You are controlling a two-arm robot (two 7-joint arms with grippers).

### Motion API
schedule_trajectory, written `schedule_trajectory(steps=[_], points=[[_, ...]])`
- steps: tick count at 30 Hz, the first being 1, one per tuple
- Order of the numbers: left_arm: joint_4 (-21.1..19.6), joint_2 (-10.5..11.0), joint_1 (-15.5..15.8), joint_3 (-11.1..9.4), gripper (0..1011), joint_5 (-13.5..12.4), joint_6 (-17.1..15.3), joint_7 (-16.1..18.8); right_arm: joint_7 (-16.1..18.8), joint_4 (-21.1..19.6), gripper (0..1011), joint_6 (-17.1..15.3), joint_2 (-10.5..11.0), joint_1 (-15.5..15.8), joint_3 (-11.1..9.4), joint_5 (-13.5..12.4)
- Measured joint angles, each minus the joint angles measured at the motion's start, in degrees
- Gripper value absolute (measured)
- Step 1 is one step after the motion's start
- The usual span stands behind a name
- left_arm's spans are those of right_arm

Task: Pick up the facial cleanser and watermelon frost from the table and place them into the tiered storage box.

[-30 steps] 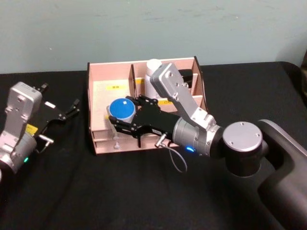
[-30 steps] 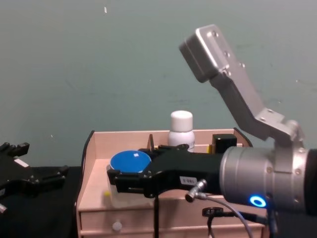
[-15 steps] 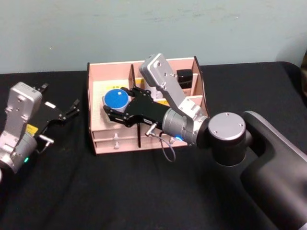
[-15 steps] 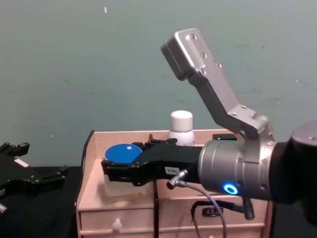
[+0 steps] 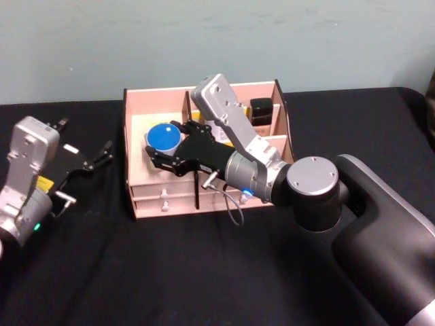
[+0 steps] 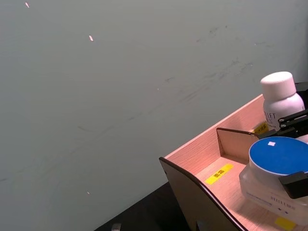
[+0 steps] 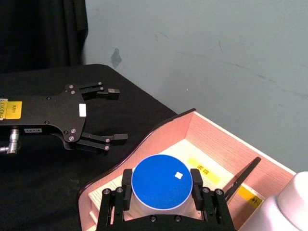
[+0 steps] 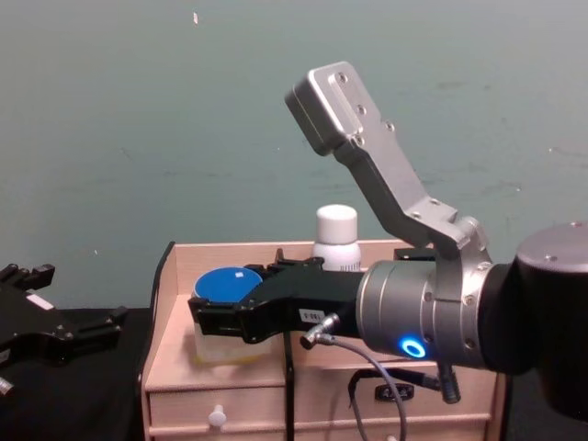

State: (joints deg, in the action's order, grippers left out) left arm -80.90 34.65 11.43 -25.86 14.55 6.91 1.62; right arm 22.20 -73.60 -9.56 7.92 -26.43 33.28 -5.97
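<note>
Frosted plastic watermelon frost jar (image 7: 160,191) looks light, rigid and a bit slick, so I've got my right hand (image 7: 161,198) clamped round its body under the blue lid, inside the tiered storage box (image 5: 139,122)'s left compartment. Left hand (image 5: 92,157) sits spread open and empty over the tabletop (image 5: 204,272), and the facial cleanser (image 8: 336,238) is already standing in the box.

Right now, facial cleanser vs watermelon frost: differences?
The facial cleanser is a tall, narrow white bottle with a white cap; the watermelon frost is a squat clear jar with a blue lid. The cleanser stands free; the jar sits between the right gripper fingers. Both are inside the tiered storage box.
</note>
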Motion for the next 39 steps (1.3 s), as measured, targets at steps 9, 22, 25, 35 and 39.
schedule_trajectory(steps=[9, 22, 25, 35, 39], points=[[0.0, 0.0, 0.0, 0.0, 1010, 0.0, 0.0, 0.0, 0.0, 0.0, 757, -0.1, 0.0, 0.0, 0.0, 0.0], [0.0, 0.0, 0.0, 0.0, 1010, 0.0, 0.0, 0.0, -0.1, -0.4, 1002, 1.1, -0.3, 0.5, -0.9, 0.4], [0.0, 0.0, 0.0, 0.0, 1010, 0.0, 0.0, 0.0, 0.2, -1.5, 1002, 1.4, -0.1, 1.0, -1.1, 0.2], [0.0, 0.0, 0.0, 0.0, 1009, 0.0, 0.0, 0.0, 1.3, -9.7, 1002, 2.3, 2.7, 4.4, -2.4, -1.6], [0.0, 0.0, 0.0, 0.0, 1010, 0.0, 0.0, 0.0, 1.0, -13.4, 1002, 2.7, 4.3, 6.3, -3.9, -2.9]])
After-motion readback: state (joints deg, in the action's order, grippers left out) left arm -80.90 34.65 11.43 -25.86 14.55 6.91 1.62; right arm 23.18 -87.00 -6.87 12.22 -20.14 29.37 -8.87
